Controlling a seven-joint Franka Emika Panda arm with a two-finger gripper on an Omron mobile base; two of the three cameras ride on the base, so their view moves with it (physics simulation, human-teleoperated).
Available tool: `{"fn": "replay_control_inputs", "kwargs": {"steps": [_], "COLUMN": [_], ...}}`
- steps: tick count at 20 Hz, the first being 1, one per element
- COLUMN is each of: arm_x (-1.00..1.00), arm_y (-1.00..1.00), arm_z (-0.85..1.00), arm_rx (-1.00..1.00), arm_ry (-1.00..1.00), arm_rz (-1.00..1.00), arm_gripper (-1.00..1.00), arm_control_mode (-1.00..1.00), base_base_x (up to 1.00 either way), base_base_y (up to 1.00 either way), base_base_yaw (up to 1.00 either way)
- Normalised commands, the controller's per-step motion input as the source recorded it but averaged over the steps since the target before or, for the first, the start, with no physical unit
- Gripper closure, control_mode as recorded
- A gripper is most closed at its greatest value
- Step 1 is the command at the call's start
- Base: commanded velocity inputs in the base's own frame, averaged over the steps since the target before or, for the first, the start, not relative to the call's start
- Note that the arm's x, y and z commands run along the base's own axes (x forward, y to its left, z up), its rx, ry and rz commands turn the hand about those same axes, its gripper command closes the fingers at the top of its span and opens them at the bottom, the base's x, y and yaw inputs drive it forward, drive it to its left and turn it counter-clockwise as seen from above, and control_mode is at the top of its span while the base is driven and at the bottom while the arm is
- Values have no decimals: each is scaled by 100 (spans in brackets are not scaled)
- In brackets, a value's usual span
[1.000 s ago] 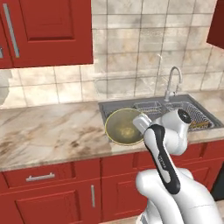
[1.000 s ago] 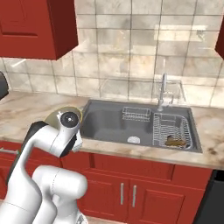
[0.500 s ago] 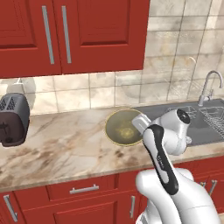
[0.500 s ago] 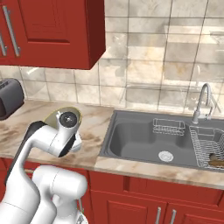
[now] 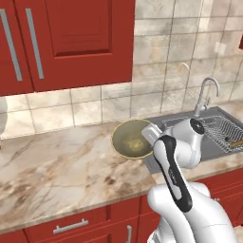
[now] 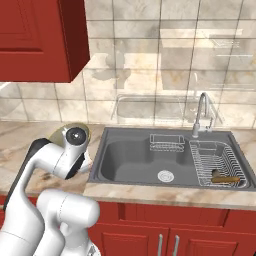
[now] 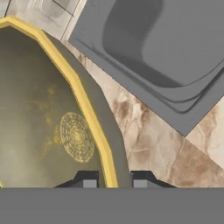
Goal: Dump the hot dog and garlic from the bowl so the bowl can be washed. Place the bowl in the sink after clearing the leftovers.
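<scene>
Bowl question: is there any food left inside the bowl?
No, in the hand view the bowl shows just its bare olive inside with a round pattern, no hot dog or garlic.

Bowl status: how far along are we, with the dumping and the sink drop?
Done: the bowl looks empty, with no hot dog or garlic inside it in the hand view. In hand: the hand is shut on the bowl's rim, holding it over the counter just left of the sink. Left: carry the bowl over the basin and set it down inside.
</scene>
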Motion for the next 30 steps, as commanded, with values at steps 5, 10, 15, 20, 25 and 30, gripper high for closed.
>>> {"fn": "replay_control_inputs", "kwargs": {"steps": [5,10,15,20,25,30], "arm_x": [0,0,0,0,0,28], "arm_y": [0,0,0,0,0,-9], "arm_z": [0,0,0,0,0,0], "arm_rx": [0,0,0,0,0,1], "arm_ry": [0,0,0,0,0,6], "arm_rz": [0,0,0,0,0,-22], "arm_gripper": [100,100,100,100,100,100], "arm_control_mode": [100,100,100,100,100,-100], "base_base_x": [15,0,0,0,13,0], "base_base_y": [-20,4,26,1,0,0], "base_base_yaw": [-13,0,22,9,0,0]}}
